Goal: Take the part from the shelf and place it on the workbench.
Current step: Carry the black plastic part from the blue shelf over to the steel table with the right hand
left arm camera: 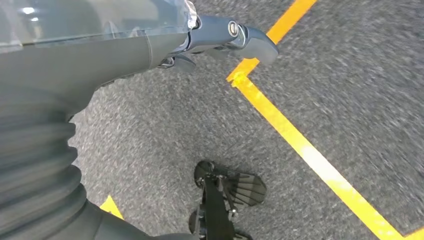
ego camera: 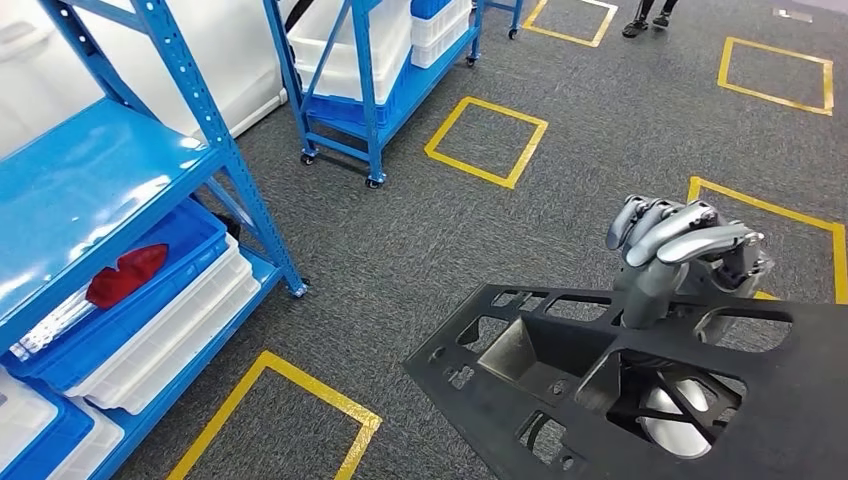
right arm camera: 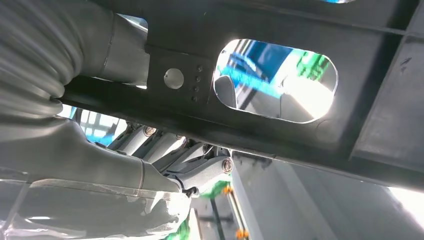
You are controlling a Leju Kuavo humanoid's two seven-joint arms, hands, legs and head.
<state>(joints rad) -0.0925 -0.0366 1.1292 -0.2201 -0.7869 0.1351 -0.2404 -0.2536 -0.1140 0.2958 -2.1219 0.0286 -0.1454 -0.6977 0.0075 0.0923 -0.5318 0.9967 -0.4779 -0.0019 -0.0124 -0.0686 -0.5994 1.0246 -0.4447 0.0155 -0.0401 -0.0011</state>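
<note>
I am in the carrying step: the black part (ego camera: 640, 390) is off the shelf and held out in front of me, low and close. My right hand (ego camera: 680, 255) grips its far edge, fingers (ego camera: 660, 225) curled over the rim and clamped on it; from the right wrist the part's underside (right arm camera: 280, 30) crosses just above that hand (right arm camera: 165, 165). My left hand (left arm camera: 220, 37) hangs over the grey floor (left arm camera: 350, 75); its fingers are open with nothing between them. Beyond the part stands the blue shelf (ego camera: 100, 180), its bins to my left. No counter is in sight, so I judge the next move is to turn and find it. The part's near end is cut off.
</note>
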